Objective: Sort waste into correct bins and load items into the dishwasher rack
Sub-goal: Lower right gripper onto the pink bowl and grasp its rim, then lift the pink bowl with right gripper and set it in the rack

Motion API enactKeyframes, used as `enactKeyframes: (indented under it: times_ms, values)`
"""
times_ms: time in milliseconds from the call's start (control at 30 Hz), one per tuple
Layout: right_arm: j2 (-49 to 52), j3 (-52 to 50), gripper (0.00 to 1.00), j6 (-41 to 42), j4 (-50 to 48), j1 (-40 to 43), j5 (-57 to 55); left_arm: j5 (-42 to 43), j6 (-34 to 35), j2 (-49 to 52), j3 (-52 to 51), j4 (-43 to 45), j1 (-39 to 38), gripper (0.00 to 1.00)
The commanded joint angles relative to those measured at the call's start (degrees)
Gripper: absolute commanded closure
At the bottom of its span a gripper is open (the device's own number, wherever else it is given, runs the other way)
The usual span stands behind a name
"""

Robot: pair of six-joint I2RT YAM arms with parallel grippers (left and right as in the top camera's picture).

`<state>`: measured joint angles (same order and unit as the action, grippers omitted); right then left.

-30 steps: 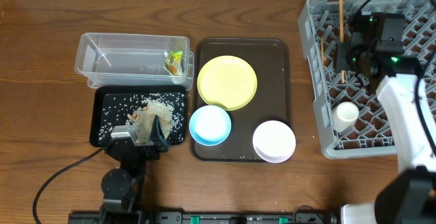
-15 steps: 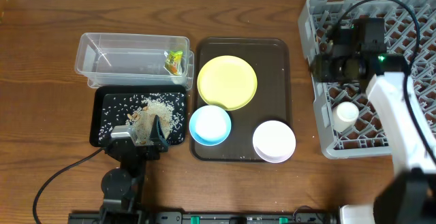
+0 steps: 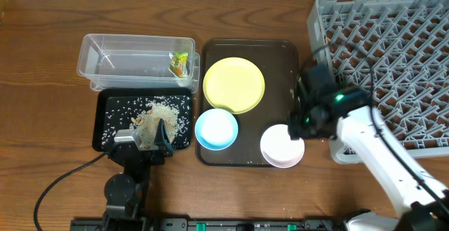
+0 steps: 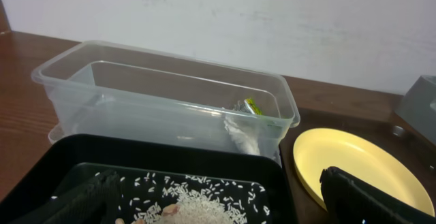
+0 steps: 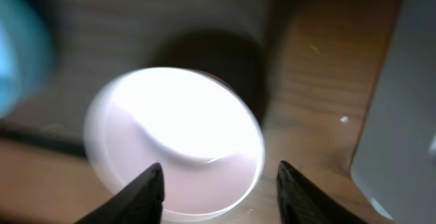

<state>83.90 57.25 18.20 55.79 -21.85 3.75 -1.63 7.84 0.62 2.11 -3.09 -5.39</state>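
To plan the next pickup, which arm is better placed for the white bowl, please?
Right: its end effector, open, hovers over the white bowl; the left end effector is over the black tray.

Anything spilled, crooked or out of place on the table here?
Nothing is spilled: the rice lies inside the black tray and the wrapper inside the clear tub. Only the white bowl looks off, sitting at the front corner of the brown tray, apparently overhanging its rim.
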Motion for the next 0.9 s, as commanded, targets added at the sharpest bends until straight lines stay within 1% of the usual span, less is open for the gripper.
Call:
enactKeyframes:
  times_ms: [0, 133, 267, 333, 367, 500, 567, 667, 767, 867]
  values:
    - [0.1, -5.6, 0.55, 7.7, -4.7, -0.7, -7.7, 0.1, -0.3, -0.4, -1.9, -0.9, 0.2, 0.05]
    - [0.1, -11.7, 0.68, 8.4, -11.3, -0.7, -5.8, 0.1, -0.3, -0.4, -1.9, -0.9, 0.2, 0.05]
    - [0.1, -12.7, 0.85, 8.5, -12.8, -0.7, -5.1, 0.1, -0.3, -0.4, -1.9, -0.9, 0.2, 0.05]
    - [-0.1, -12.1, 0.96, 8.5, -12.7, -0.7, -3.7, 0.1, -0.3, -0.4, -1.9, -0.9, 0.2, 0.05]
    - [-0.3, -11.5, 0.99, 8.3, -12.3, -0.7, -3.3, 0.1, -0.3, -0.4, -1.9, -0.9, 0.2, 0.05]
    - [-3.1, -6.0, 0.99, 6.7, -9.6, -0.2, -4.8, 0.1, -0.3, -0.4, -1.9, -0.9, 0.2, 0.04]
    - [-5.3, -1.8, 0.99, 6.8, -7.5, 0.1, -9.8, 0.1, -0.3, -0.4, -1.9, -0.9, 0.2, 0.05]
    - [-8.6, 4.7, 0.99, 6.8, -6.1, 0.2, -24.4, 0.1, -0.3, -0.4, -1.9, -0.9, 0.2, 0.05]
    - [-10.8, 9.0, 0.99, 7.1, -7.0, 0.2, -42.8, 0.1, -0.3, -0.4, -1.9, -0.9, 0.2, 0.05]
    - [-11.5, 10.0, 0.99, 7.0, -11.8, 0.5, -62.2, 0.1, -0.3, -0.4, -1.9, -0.9, 0.2, 0.05]
